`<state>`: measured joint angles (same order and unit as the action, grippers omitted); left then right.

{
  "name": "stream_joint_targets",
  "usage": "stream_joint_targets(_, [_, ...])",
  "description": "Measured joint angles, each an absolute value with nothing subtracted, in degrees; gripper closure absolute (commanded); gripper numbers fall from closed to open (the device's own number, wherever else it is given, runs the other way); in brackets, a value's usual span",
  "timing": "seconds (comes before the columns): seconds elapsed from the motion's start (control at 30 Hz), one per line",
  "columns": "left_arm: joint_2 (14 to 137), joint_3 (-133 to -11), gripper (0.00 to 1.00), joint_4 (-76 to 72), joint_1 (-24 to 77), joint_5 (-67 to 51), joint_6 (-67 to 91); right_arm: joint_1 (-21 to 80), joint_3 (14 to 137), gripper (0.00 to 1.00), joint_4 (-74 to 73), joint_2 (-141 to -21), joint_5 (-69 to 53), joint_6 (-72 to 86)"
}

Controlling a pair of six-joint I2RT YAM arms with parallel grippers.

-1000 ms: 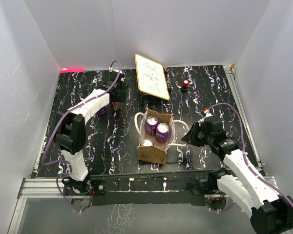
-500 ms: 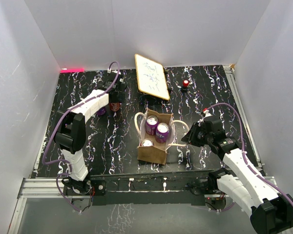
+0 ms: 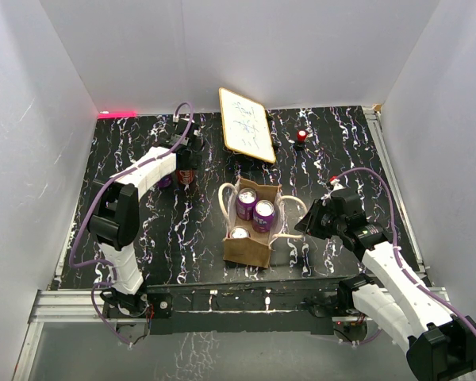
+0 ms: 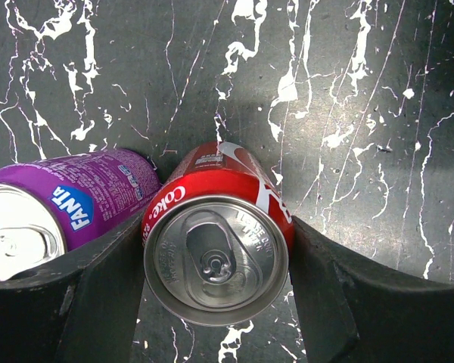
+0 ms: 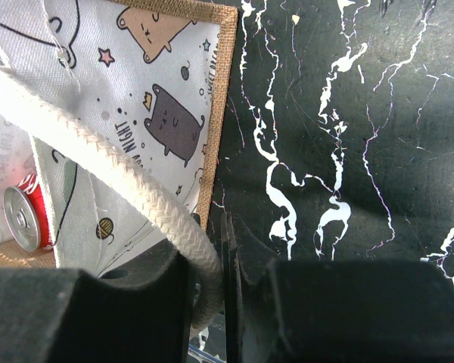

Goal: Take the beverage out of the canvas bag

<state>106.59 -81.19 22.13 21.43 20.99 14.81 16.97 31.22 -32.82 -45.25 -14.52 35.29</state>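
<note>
canvas bag (image 3: 250, 248), middle of counter (image 3: 166, 238): three cans (image 3: 246, 204) inside, yet to come out. far left: purple can (image 4: 68, 200) out; red can (image 4: 216, 257) just beside it, clamped in left jaws. right jaws pinched on handle (image 5: 129, 204) of bag.
</note>
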Motion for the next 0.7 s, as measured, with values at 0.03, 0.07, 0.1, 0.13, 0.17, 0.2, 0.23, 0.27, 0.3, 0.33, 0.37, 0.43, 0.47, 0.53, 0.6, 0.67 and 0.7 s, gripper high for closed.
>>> stream_joint_targets(0.03, [106.59,-81.19,0.91,22.15,21.43,21.02,14.96,16.97,31.22,0.79,-32.82,-45.25,-14.55,35.29])
stream_joint_targets(0.07, [106.59,-81.19,0.90,22.17,21.43,21.04,15.03,16.97,31.22,0.79,-32.82,-45.25,-14.52,35.29])
stream_joint_targets(0.1, [106.59,-81.19,0.87,22.20,21.43,21.08,15.07,16.97,31.22,0.79,-32.82,-45.25,-14.55,35.29])
stream_joint_targets(0.13, [106.59,-81.17,0.84,22.22,21.43,21.15,15.16,16.97,31.22,0.79,-32.82,-45.25,-14.52,35.29])
stream_joint_targets(0.17, [106.59,-81.14,0.81,22.22,21.43,21.17,15.20,16.97,31.22,0.79,-32.82,-45.25,-14.55,35.29])
stream_joint_targets(0.2, [106.59,-81.12,0.78,22.22,21.43,21.23,15.25,16.97,31.22,0.80,-32.82,-45.25,-14.55,35.29])
stream_joint_targets(0.23, [106.59,-81.12,0.77,22.22,21.43,21.32,15.33,16.97,31.22,0.79,-32.82,-45.25,-14.55,35.29])
stream_joint_targets(0.27, [106.59,-81.10,0.76,22.22,21.43,21.41,15.42,16.97,31.22,0.79,-32.82,-45.25,-14.55,35.29])
stream_joint_targets(0.3, [106.59,-81.10,0.76,22.22,21.43,21.56,15.44,16.97,31.22,0.79,-32.82,-45.25,-14.55,35.29])
stream_joint_targets(0.33, [106.59,-81.10,0.75,22.22,21.43,21.71,15.44,16.97,31.22,0.79,-32.82,-45.25,-14.55,35.29])
stream_joint_targets(0.37, [106.59,-81.08,0.72,22.24,21.43,21.87,15.46,16.97,31.22,0.79,-32.82,-45.25,-14.55,35.29])
stream_joint_targets(0.43, [106.59,-81.08,0.65,22.28,21.43,22.11,15.46,16.97,31.22,0.79,-32.82,-45.19,-14.55,35.29])
stream_joint_targets(0.47, [106.59,-81.08,0.62,22.28,21.43,22.15,15.46,16.97,31.22,0.79,-32.82,-45.12,-14.55,35.29])
stream_joint_targets(0.53, [106.59,-80.99,0.61,22.24,21.43,22.26,15.46,16.97,31.22,0.79,-32.82,-45.08,-14.55,35.29])
stream_joint_targets(0.6, [106.59,-80.97,0.56,22.22,21.43,22.46,15.46,16.97,31.22,0.79,-32.82,-45.08,-14.55,35.29])
stream_joint_targets(0.67, [106.59,-80.93,0.51,22.20,21.43,22.68,15.46,16.97,31.22,0.79,-32.82,-45.08,-14.55,35.29])
stream_joint_targets(0.7, [106.56,-80.88,0.50,22.11,21.43,22.79,15.44,16.97,31.22,0.79,-32.82,-45.08,-14.55,35.29])
